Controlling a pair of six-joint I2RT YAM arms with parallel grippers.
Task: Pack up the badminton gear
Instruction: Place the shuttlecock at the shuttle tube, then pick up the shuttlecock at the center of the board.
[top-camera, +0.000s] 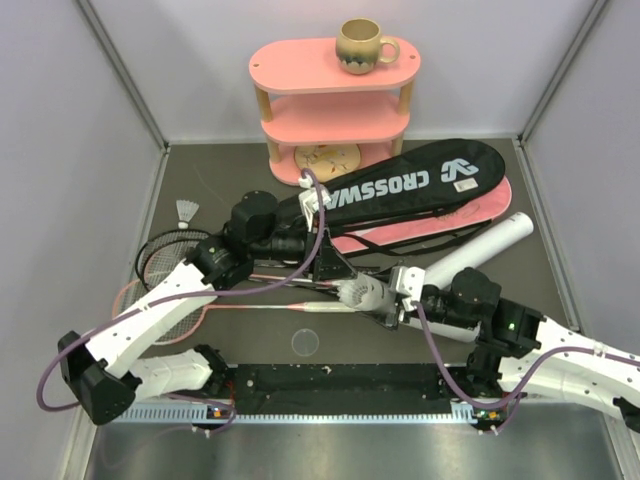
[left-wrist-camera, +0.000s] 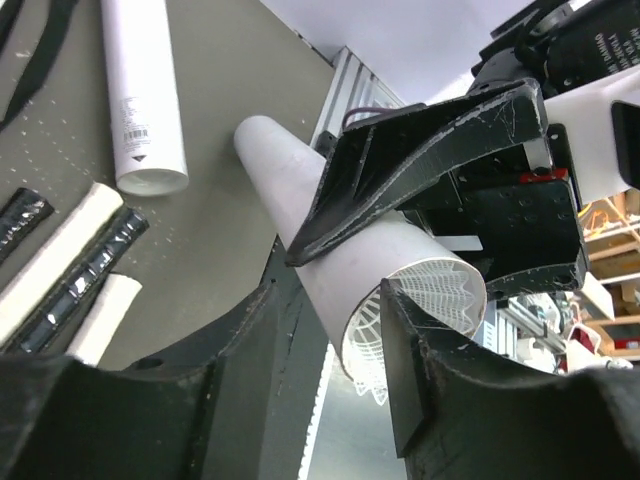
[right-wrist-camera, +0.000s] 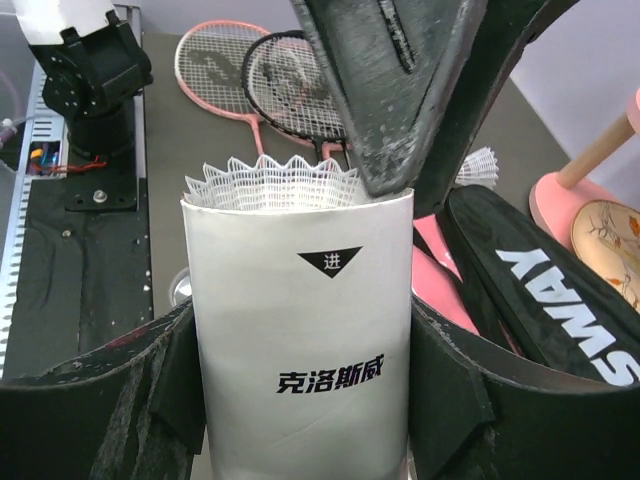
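Clamping tube (right-wrist-camera: 300, 290), R end effector (right-wrist-camera: 305, 380)

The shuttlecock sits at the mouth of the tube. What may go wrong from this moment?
1. The shuttlecock pokes out of the tube, so it is not fully in. If the right gripper tilts the tube, the shuttlecock might slip out.
2. The left gripper is open, with its fingers right at the tube's rim. Pulling back carelessly could catch the skirt and bend it or drag the shuttlecock out.
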